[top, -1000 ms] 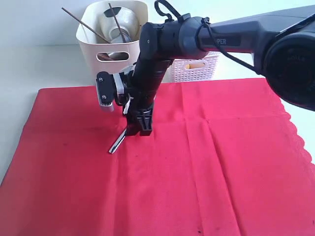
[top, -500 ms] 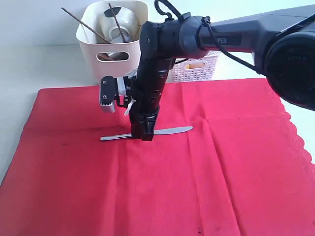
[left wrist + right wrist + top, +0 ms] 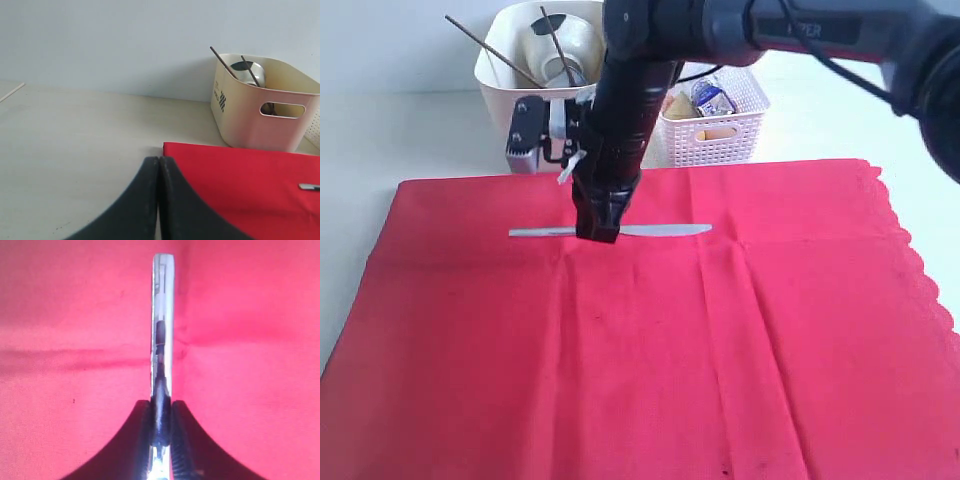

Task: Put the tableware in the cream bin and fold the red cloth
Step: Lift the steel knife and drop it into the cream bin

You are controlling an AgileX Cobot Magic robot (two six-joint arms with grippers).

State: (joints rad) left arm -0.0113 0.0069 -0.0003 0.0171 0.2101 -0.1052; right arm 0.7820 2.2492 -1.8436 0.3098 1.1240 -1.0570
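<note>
While checking the grip, confirm the right fingers (image 3: 132, 450) clenched on the silver table knife (image 3: 665, 230) near mid-length, holding it level over the far part of the red cloth (image 3: 720, 350), blade pointing right. Note the red cloth lying unfolded on the counter (image 3: 380, 130), with the cream bin (image 3: 500, 85) just beyond its far edge and dark chopsticks (image 3: 485, 45) standing inside. Note the left fingers (image 3: 140, 200) pressed together on nothing, over the counter beside the cloth's corner.

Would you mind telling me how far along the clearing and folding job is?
Done: dark chopsticks and a steel cup already stand in the tall cream plastic bin. In hand: the right gripper is shut on the silver table knife. Left: binning that knife and folding the flat bright red cloth.
</note>
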